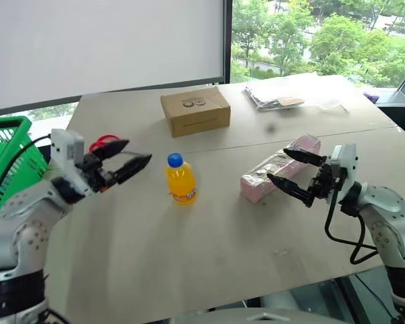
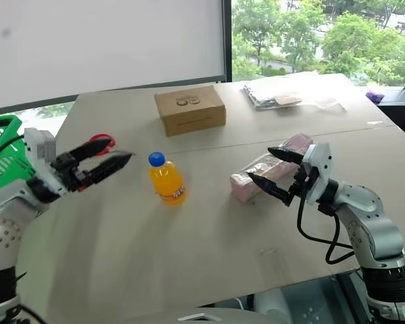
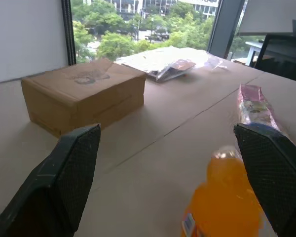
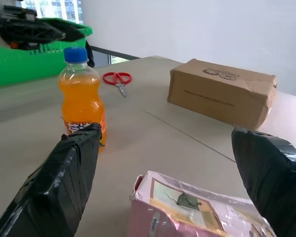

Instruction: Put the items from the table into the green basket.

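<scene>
Spread wide and holding nothing: the black fingers of the left gripper (image 1: 127, 156), aimed at the orange-drink bottle (image 1: 181, 179) and still moving, some way short of it, with the red-handled scissors (image 1: 102, 143) lying flat on the table (image 1: 189, 250) behind those fingertips, on the side away from the bottle. Parted just as wide on the bottle's far side: the fingers of the right gripper (image 1: 293, 171), hovering above the long pink pack (image 1: 280, 169), not yet around it.

Standing upright near the seam of the beige tabletop, blue cap on — the bottle, with the pink pack lying on its side well apart from it toward the right arm. Beyond the bottle, past the seam: a closed cardboard box (image 1: 196, 111), and farther off a clear plastic bag (image 1: 283, 94) of papers. At the table's edge on the scissors' side of the bottle, behind the left arm: the green basket (image 1: 10, 158), with nothing visible in the part of it that shows.

Judged to be the very start of a pick, all three items out on the table. Likely called for next — a lowering and firm close of the right fingers across the pack's narrow width, or a further advance of the left to straddle the bottle's body before closing, then a lift and a carry across to the basket.
</scene>
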You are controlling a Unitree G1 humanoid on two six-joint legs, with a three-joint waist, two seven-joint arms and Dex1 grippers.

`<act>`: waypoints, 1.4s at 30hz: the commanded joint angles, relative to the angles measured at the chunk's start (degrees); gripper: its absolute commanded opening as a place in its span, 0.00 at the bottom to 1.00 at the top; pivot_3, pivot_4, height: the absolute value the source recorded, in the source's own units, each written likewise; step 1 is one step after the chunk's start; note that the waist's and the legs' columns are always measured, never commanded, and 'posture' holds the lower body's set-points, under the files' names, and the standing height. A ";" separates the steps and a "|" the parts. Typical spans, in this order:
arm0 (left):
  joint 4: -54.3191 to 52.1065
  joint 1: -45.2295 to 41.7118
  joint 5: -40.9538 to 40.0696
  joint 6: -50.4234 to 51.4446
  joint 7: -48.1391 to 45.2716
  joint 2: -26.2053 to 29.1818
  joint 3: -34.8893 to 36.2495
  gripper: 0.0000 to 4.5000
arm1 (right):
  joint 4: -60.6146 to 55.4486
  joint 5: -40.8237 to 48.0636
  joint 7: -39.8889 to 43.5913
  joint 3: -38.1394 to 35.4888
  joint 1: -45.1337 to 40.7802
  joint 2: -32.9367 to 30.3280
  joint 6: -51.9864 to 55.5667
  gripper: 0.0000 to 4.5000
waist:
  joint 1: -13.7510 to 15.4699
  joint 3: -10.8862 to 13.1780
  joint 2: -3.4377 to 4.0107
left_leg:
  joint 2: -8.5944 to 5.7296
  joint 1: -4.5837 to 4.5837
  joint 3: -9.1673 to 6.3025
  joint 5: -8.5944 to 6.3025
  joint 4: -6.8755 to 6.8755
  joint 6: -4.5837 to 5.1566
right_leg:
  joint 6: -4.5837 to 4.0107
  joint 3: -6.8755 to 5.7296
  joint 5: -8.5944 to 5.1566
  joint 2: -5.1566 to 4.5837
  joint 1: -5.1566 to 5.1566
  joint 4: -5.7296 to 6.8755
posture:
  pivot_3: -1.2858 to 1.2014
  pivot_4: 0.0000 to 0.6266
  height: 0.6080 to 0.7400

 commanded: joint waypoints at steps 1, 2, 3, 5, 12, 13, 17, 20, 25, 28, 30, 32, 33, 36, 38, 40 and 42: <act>-1.51 2.30 6.71 -7.01 -5.57 2.02 -5.89 0.99 | -0.64 0.36 1.57 -0.36 -0.46 -0.33 -1.41 1.00 | 0.21 -0.12 0.14 | 0.02 0.00 -0.01 0.00 0.00 0.00 | -0.02 0.00 -0.01 0.14 0.00 0.00 | 0.54 0.01 1.00; -1.77 1.83 6.99 -7.61 -5.91 1.34 -7.74 0.99 | -0.44 0.12 1.78 -0.22 -0.51 -0.34 -1.48 1.00 | 0.41 -0.16 0.16 | 0.02 -0.01 -0.01 0.01 0.00 -0.01 | -0.16 0.01 -0.10 0.29 0.01 0.00 | 0.54 0.01 1.00; -1.70 1.03 8.50 -9.98 -6.01 0.20 -9.74 0.99 | -0.37 -0.11 2.10 -0.03 -0.50 -0.57 -1.34 1.00 | 0.80 -0.23 0.20 | 0.01 -0.02 -0.04 0.01 0.02 -0.02 | -0.18 -0.01 -0.11 0.29 0.01 0.00 | 0.54 0.01 1.00; -0.40 -0.87 10.93 -12.85 -5.45 -1.73 -12.53 0.99 | -0.36 -0.57 2.71 0.38 -0.43 -1.19 -0.67 1.00 | 1.32 -0.41 0.22 | 0.01 0.00 -0.03 0.02 0.06 -0.02 | -0.18 0.01 -0.12 0.29 0.04 0.00 | 0.54 0.00 1.00; 7.70 -6.85 14.95 -18.21 -6.45 -7.33 -18.89 0.99 | -2.09 -1.18 6.00 1.95 2.18 -6.35 2.06 1.00 | 1.16 -0.89 0.35 | 0.03 -0.03 0.01 -0.01 0.08 0.01 | -0.01 0.04 0.00 0.32 0.03 0.00 | 0.52 0.00 1.00; 9.51 -7.74 15.85 -19.50 -6.52 -7.94 -19.45 0.99 | -2.71 -0.62 5.88 1.76 2.16 -6.39 2.63 1.00 | 0.88 -0.90 0.35 | 0.05 -0.02 0.06 -0.01 0.07 0.02 | 0.00 0.08 0.00 0.36 0.02 0.00 | 0.52 0.00 1.00; 17.49 -11.59 19.03 -24.93 -5.27 -11.08 -20.73 0.99 | -4.54 0.46 5.06 1.71 2.34 -5.77 3.81 1.00 | 0.23 -0.95 0.33 | 0.08 0.00 0.05 0.00 0.08 0.01 | 0.01 0.08 0.00 0.39 0.03 0.04 | 0.52 0.00 1.00; 22.91 -14.72 21.35 -28.43 -5.37 -13.50 -22.27 0.99 | -4.94 0.20 4.64 2.23 2.54 -5.33 3.93 1.00 | 0.23 -1.15 0.26 | 0.06 0.00 0.03 0.00 0.12 0.01 | 0.02 0.05 0.01 0.41 0.04 0.05 | 0.50 0.00 1.00; 26.54 -17.42 22.37 -30.23 -5.17 -16.58 -23.60 0.99 | -5.93 2.71 5.37 2.13 2.77 -5.18 5.51 1.00 | -0.16 -1.35 0.25 | 0.03 -0.01 0.10 -0.01 0.15 0.03 | 0.05 0.09 0.03 0.39 0.03 0.05 | 0.50 0.00 1.00; 27.02 -17.52 22.70 -30.96 -4.53 -17.20 -23.49 0.99 | -7.10 5.06 5.92 1.86 3.07 -5.44 7.12 1.00 | -0.34 -1.35 0.25 | 0.07 0.00 0.08 -0.01 0.15 0.03 | 0.05 0.11 0.03 0.40 0.03 0.06 | 0.50 0.00 1.00; 26.70 -17.17 22.50 -30.90 -4.29 -17.41 -23.24 0.99 | -7.41 5.26 5.67 2.04 3.09 -5.43 7.43 1.00 | -0.33 -1.37 0.26 | 0.08 0.00 0.04 -0.01 0.15 0.03 | 0.05 0.08 0.03 0.41 0.03 0.07 | 0.50 0.00 1.00; 26.24 -16.69 22.24 -30.75 -4.13 -17.42 -22.96 0.99 | -7.38 5.11 5.49 2.34 3.01 -5.32 7.46 1.00 | -0.30 -1.38 0.27 | 0.08 0.00 0.03 -0.01 0.15 0.03 | 0.05 0.08 0.03 0.41 0.03 0.08 | 0.50 0.00 1.00; 25.99 -16.43 21.96 -30.60 -3.86 -17.46 -22.62 0.99 | -7.24 4.97 5.45 2.54 2.89 -5.19 7.41 1.00 | -0.31 -1.39 0.27 | 0.08 0.00 0.05 -0.01 0.15 0.03 | 0.05 0.09 0.03 0.41 0.03 0.08 | 0.50 0.00 1.00; 25.40 -16.42 21.08 -29.70 -0.72 -17.56 -20.27 0.72 | -6.63 5.16 5.80 3.25 1.99 -4.72 7.51 1.00 | -0.40 -1.42 0.27 | 0.08 0.00 0.07 -0.01 0.17 0.03 | 0.06 0.10 0.03 0.40 0.03 0.09 | 0.50 0.00 1.00; 24.55 -16.48 20.20 -28.76 1.15 -17.47 -18.70 0.67 | -6.13 5.21 6.10 3.71 1.32 -4.29 7.52 1.00 | -0.69 -1.42 0.27 | 0.09 0.01 0.06 -0.01 0.19 0.03 | 0.06 0.10 0.03 0.40 0.03 0.13 | 0.52 0.00 1.00; 23.08 -15.88 20.07 -27.74 1.94 -16.80 -17.90 0.67 | -5.46 4.90 6.57 4.25 0.66 -3.91 7.28 1.00 | -0.71 -1.42 0.27 | 0.10 0.02 0.03 -0.01 0.20 0.03 | 0.06 0.09 0.03 0.40 0.02 0.20 | 0.52 0.00 1.00; 21.58 -15.67 19.83 -26.32 3.92 -16.12 -16.00 0.67 | -4.61 4.67 6.85 4.78 -0.53 -3.41 7.04 1.00 | -0.62 -1.42 0.27 | 0.10 0.02 0.01 -0.01 0.20 0.03 | 0.05 0.08 0.02 0.41 0.02 0.24 | 0.52 0.00 1.00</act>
